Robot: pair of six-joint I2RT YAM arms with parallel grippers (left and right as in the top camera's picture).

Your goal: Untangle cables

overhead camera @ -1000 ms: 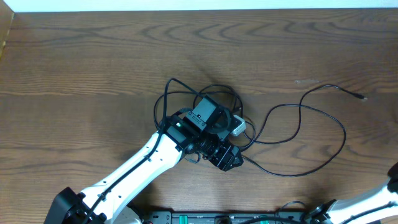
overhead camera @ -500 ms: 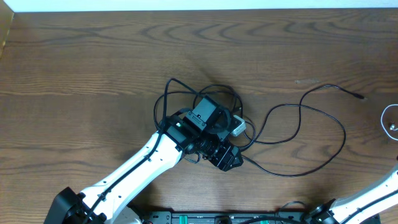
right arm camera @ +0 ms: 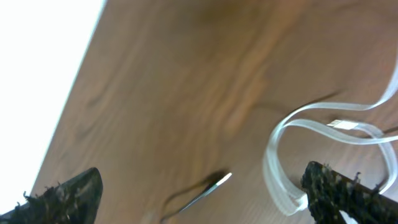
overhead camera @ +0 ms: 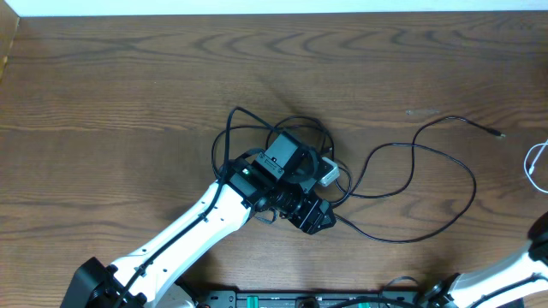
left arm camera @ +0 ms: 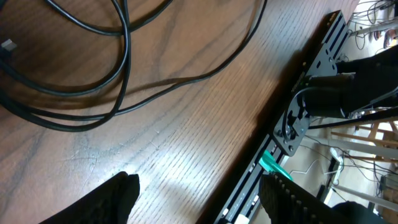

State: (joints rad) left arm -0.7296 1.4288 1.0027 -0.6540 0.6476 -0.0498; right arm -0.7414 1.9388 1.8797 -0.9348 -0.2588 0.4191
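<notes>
A knot of thin black cables (overhead camera: 257, 137) lies mid-table, with a small pale plug (overhead camera: 329, 174) in it. One black cable (overhead camera: 445, 171) loops out to the right and ends in a plug (overhead camera: 499, 134). My left gripper (overhead camera: 312, 217) hovers at the knot's near right edge. In the left wrist view it (left arm camera: 199, 196) is open over bare wood, black cables (left arm camera: 93, 59) lying beyond its fingers. The white cable (overhead camera: 531, 167) lies at the right edge. My right gripper (right arm camera: 202, 196) is open above its loop (right arm camera: 292, 146), with a black plug tip (right arm camera: 214, 182) between the fingers.
The table's near edge carries a black metal rail (left arm camera: 292, 118) with thicker arm wires (left arm camera: 348, 87) behind it. The right arm (overhead camera: 535, 257) enters at the bottom right corner. A pale wall strip (overhead camera: 274, 7) borders the far edge.
The white cable has come into view on the table at the right edge, and the right arm has shifted there. The left arm and the knot have not moved.
</notes>
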